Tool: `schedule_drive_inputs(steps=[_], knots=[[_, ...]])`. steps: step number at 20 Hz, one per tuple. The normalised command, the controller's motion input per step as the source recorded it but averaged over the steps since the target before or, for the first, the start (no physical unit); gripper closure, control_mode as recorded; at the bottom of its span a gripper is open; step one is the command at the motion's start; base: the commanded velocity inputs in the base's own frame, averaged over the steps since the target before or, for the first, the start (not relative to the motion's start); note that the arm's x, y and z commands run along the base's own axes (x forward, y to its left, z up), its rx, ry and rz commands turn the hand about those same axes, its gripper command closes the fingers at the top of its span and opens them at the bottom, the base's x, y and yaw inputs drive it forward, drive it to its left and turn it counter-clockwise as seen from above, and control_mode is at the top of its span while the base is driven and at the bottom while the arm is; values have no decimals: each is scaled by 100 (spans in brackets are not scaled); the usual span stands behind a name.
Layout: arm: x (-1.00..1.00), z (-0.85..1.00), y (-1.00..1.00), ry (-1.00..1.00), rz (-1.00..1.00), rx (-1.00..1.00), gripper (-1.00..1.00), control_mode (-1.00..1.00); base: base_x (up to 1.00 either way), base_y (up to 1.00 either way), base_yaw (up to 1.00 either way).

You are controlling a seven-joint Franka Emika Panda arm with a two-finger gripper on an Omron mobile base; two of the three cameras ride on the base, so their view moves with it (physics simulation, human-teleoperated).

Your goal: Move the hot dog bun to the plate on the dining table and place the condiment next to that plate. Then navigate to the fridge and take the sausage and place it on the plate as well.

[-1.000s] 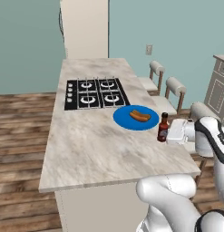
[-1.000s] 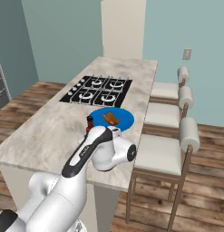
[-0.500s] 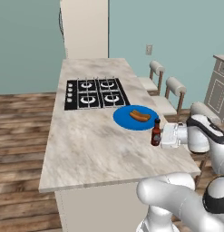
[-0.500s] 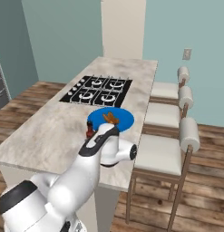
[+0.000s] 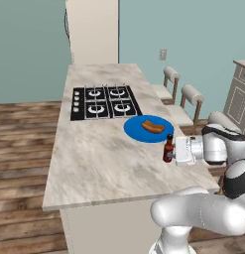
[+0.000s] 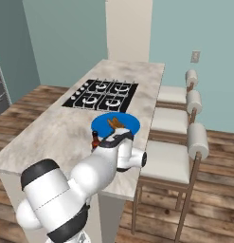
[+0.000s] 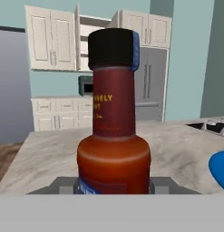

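- Condiment bottle (image 5: 168,148) is held upright over the bench (image 5: 94,154), just beside the blue plate (image 5: 142,133).
- My pincer (image 5: 174,151) grips the bottle's lower body, fingers (image 7: 63,185) either side.
- The bun (image 5: 153,126) lies on that plate.

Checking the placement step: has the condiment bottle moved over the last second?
Yes. In the left base view the condiment bottle, clamped in the hand, has dropped from beside the blue plate toward the counter's near edge.
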Motion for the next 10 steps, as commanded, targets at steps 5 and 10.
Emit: schedule_drive_inputs(steps=[5,10], knots=[[9,-19,0,-6,7,0,100,-100,0,0,0],[10,-16,0,-2,5,0,100,-100,0,0,0]])
